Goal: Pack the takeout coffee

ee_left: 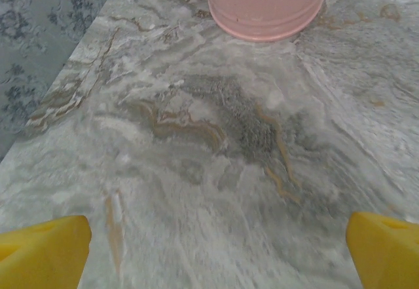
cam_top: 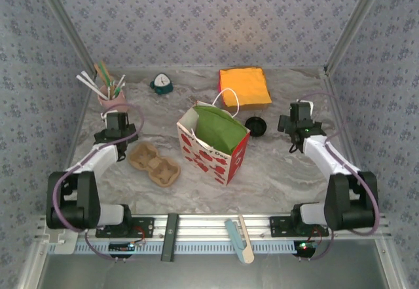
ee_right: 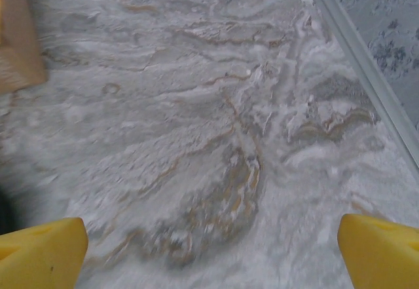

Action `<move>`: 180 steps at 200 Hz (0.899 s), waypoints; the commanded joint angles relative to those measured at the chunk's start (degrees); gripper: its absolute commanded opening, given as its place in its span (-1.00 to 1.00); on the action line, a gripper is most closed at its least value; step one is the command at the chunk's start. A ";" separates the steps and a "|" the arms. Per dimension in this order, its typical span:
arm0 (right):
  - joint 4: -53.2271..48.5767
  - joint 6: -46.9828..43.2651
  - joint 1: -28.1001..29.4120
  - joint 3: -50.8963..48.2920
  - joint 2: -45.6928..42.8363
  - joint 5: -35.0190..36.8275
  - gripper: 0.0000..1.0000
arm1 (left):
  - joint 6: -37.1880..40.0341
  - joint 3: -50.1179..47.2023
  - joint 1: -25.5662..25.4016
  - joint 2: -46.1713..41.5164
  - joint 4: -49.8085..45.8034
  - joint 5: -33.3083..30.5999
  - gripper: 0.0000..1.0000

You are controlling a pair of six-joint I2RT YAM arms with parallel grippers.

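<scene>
1. Step in hand: I judge this a move with both tools empty. The left tool [cam_top: 116, 120] and the right tool [cam_top: 300, 115] both move with their yellow fingers spread wide and nothing between them.
2. The lidded coffee cup [cam_top: 255, 126] stands on the bench [cam_top: 281, 171], just beside the paper bag [cam_top: 206, 154] at the bag's 3 o'clock. It lies between the bag and the right tool. From above only its round black lid shows.
3. The cardboard carrier [cam_top: 154, 164] lies at the bag's 9 o'clock with both wells empty. I cannot tell whether the bag already holds anything, because its green interior hides the bottom.
4. Next move, as I judge it: the right tool is nearer the cup, which sits at its 9 o'clock. It would need to swing that way, close around the cup's wall below the lid, and carry it upright to the bag or the carrier.
5. The overhead view gives the whole layout: bag, carrier, cup, and the pink cup [cam_top: 108, 96] of straws at the left tool's 12 o'clock.
6. The left wrist view adds the pink cup's base, close ahead, and bare marbled bench between the fingers.
7. The right wrist view adds the metal rail at 2 o'clock and a tan edge at 10 o'clock, which I cannot identify.
</scene>
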 commanded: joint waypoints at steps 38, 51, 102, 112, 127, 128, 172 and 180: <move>34.72 -8.29 -5.52 -11.79 5.33 -10.42 0.99 | 7.24 -5.89 1.45 6.65 31.45 10.39 0.99; 40.21 -8.96 -5.70 -14.88 6.39 -12.69 0.99 | 8.54 -8.10 1.33 8.54 37.80 13.16 1.00; 53.14 -10.50 -5.09 -20.69 9.85 -13.93 0.99 | 9.85 -12.60 1.28 10.50 47.19 16.54 1.00; 52.64 -10.33 -5.39 -20.58 9.75 -14.65 1.00 | 9.94 -12.60 1.28 10.45 46.98 16.54 0.99; 52.63 -10.39 -5.35 -20.59 9.74 -14.55 1.00 | 9.95 -12.64 1.23 10.51 47.41 16.49 1.00; 52.68 -10.41 -5.35 -20.59 9.75 -14.57 1.00 | 9.99 -12.60 1.25 10.44 47.17 16.52 1.00; 52.40 -10.32 -5.40 -20.35 9.80 -14.69 1.00 | 10.02 -12.54 1.17 10.43 46.98 16.48 1.00; 52.47 -10.30 -5.44 -20.50 9.72 -14.74 1.00 | 9.98 -12.49 1.15 10.38 46.80 16.53 1.00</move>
